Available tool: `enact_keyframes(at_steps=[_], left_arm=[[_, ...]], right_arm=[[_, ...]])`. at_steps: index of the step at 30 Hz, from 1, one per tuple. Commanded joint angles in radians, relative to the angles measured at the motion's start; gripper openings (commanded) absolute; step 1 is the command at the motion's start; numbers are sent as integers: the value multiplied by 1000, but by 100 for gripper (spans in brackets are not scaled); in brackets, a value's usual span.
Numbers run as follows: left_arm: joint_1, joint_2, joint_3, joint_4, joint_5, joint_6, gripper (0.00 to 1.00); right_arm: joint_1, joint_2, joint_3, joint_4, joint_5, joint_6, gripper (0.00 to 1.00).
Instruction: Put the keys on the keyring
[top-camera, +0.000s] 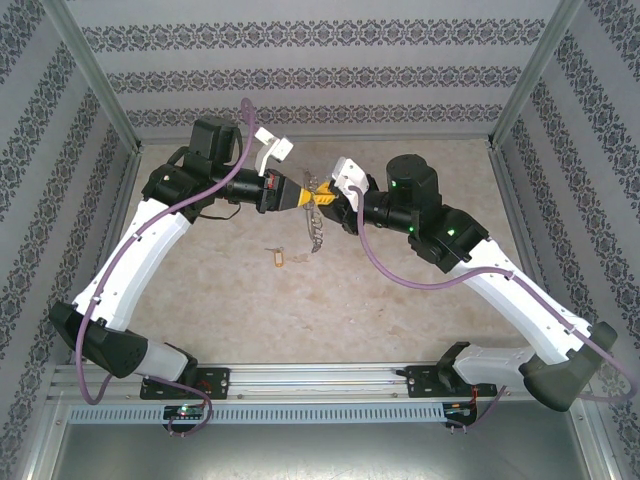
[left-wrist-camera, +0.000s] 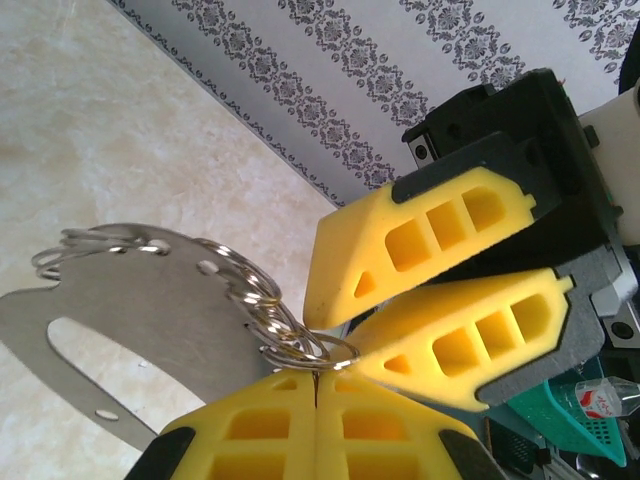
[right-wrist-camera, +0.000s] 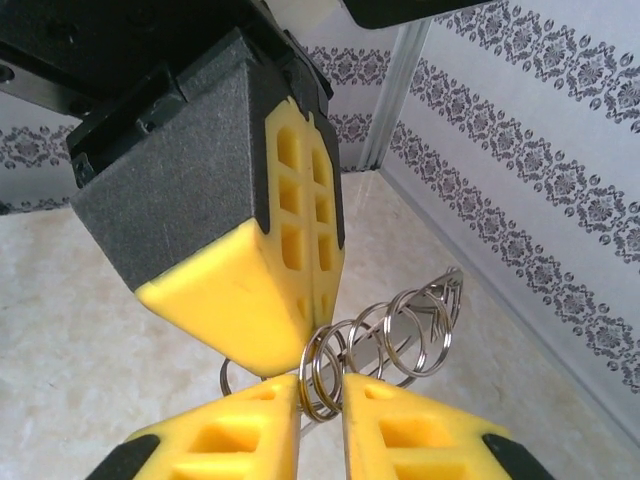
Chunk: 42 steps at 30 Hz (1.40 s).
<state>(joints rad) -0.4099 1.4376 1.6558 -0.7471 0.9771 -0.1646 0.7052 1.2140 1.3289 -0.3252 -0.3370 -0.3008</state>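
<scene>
Left arm (top-camera: 140, 262) and right arm (top-camera: 505, 285) bent inward over mid-table, grippers meeting tip to tip. Left gripper (left-wrist-camera: 315, 378): fingers pressed flat together. Right gripper (right-wrist-camera: 320, 388): fingers a sliver apart, nipping split rings (right-wrist-camera: 400, 335)

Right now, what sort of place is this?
Probably a robot test cell, not a home: aluminium frame posts hold wallpaper-patterned walls around a beige table, and two arms are bolted to a rail at its near edge.
</scene>
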Motion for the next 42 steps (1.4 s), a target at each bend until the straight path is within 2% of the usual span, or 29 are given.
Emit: enact_keyframes(at_steps=[1, 8, 16, 17, 20, 21, 27, 30, 31, 35, 42], left_arm=[[14, -3, 36, 2, 32, 14, 0], [15, -7, 38, -11, 30, 20, 0], [15, -30, 14, -29, -2, 33, 0], [16, -37, 5, -29, -12, 34, 2], [18, -64, -22, -22, -34, 32, 30], [20, -74, -31, -16, -41, 28, 36], [26, -129, -41, -20, -124, 51, 49], [21, -176, -57, 3, -163, 119, 73], [18, -201, -71, 17, -193, 144, 76], [10, -282, -107, 77, -264, 219, 75], [-13, -243, 3, 92, -247, 276, 58]], right_arm=[[13, 2, 29, -5, 26, -18, 13], [14, -7, 31, -11, 35, -34, 0], [13, -22, 48, -40, 14, -63, 0], [13, -24, 50, -41, 12, -64, 0], [2, -29, 52, -40, -8, -56, 0], [-2, -31, 55, -41, -18, -52, 0], [-19, -27, 81, -62, -75, -39, 0], [-28, -17, 115, -80, -116, -33, 0], [-33, -13, 127, -85, -132, -28, 0], [-51, 4, 181, -112, -191, -22, 0], [-83, 66, 344, -192, -343, -8, 0]])
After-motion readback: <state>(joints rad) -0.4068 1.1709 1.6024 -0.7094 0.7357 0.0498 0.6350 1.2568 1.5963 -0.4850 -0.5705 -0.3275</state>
